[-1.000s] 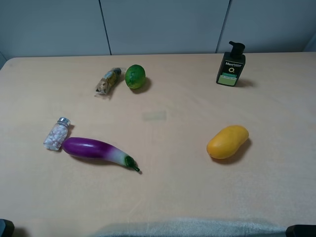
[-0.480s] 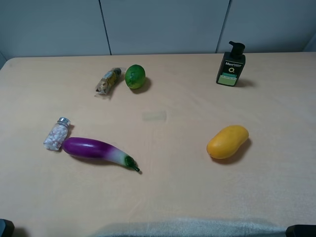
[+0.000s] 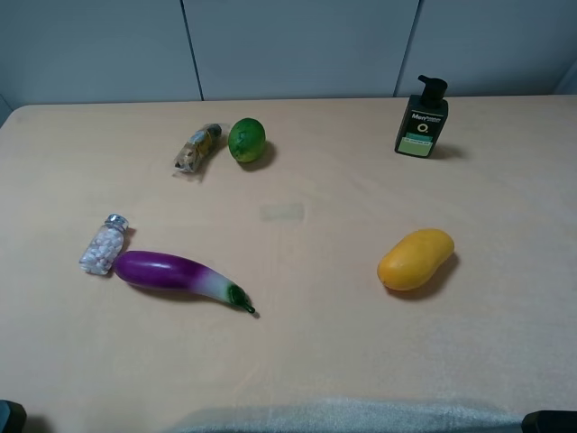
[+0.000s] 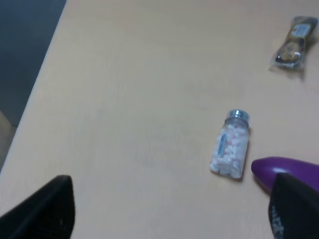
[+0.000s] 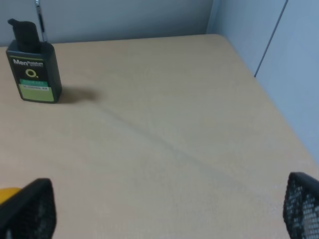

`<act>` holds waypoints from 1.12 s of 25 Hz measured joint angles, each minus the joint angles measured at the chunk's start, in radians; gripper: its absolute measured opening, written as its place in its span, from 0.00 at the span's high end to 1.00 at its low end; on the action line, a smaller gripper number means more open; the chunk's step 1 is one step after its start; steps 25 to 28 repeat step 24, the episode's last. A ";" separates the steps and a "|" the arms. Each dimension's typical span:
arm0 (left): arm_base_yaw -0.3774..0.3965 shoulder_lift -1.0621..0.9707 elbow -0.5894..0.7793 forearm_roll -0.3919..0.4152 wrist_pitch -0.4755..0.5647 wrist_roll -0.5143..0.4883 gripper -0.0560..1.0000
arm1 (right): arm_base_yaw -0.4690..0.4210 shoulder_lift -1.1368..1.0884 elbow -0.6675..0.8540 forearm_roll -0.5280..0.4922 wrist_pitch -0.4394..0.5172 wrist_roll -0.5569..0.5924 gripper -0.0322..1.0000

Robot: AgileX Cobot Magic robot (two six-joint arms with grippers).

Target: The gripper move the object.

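Note:
The object, a small packet (image 3: 197, 149) in clear crinkly wrapper with brown and yellow contents, lies at the back left of the table, just left of a lime (image 3: 246, 140). It also shows far off in the left wrist view (image 4: 294, 42). My left gripper (image 4: 172, 214) is open and empty, held above the near left of the table, well short of the packet. My right gripper (image 5: 167, 209) is open and empty over the near right side. In the high view only black bits show at the bottom corners.
A clear bottle of white pills (image 3: 105, 244) stands just beside a purple eggplant (image 3: 176, 273) at the left. A yellow mango (image 3: 415, 260) lies at the right and a dark pump bottle (image 3: 421, 117) stands at the back right. The table's edges run along the left and right.

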 joint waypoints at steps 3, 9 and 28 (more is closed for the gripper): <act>0.000 0.000 0.000 0.000 -0.001 0.001 0.14 | 0.000 0.000 0.000 0.000 0.000 0.000 0.30; 0.000 0.000 0.000 0.001 -0.001 0.002 0.14 | 0.000 0.000 0.000 0.000 0.000 0.000 0.30; 0.000 0.000 0.000 0.002 -0.001 0.003 0.14 | 0.000 0.000 0.000 0.000 0.000 0.000 0.30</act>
